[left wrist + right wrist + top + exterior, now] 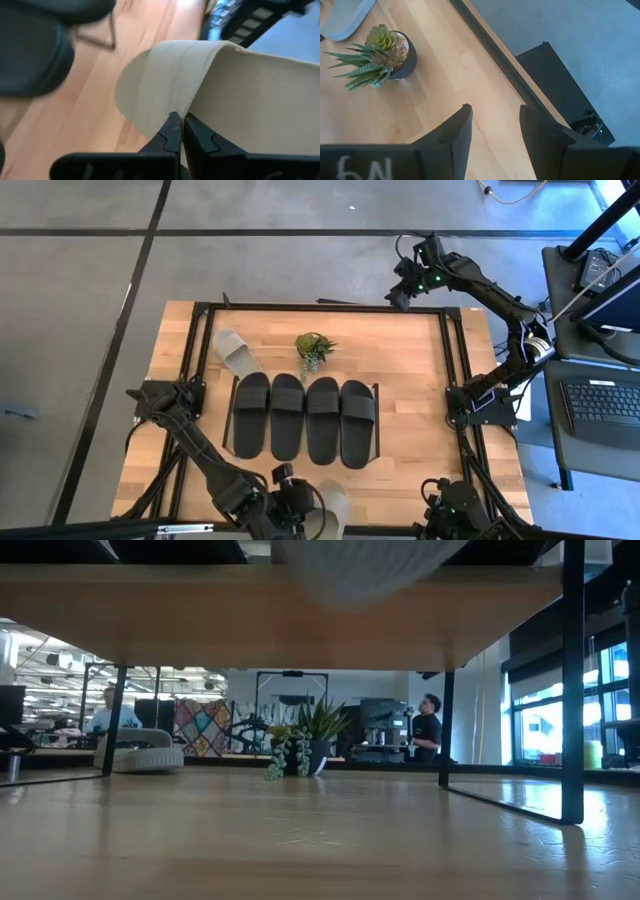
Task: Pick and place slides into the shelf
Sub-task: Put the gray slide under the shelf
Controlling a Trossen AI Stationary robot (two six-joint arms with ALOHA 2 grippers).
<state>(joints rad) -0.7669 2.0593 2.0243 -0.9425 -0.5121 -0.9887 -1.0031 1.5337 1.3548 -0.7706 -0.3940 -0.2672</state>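
Grey slide pinched in left claw.

four black slides, two pale grey slides, seemingly, green plant

Both arms are dark, nearly black, built of jointed segments with black cables looped along them; the left arm shows bundled wires beside the wooden table, its base a boxy black block at the table's left rail; the right arm carries small green indicator lights near its wrist and a pale, whitish collar at one joint beyond the table's right rail; the left gripper has two matte black fingers tapering to pointed, notched tips; the right gripper has two broad, flat black fingers with squared ends, and white painted characters mark the black body behind them.
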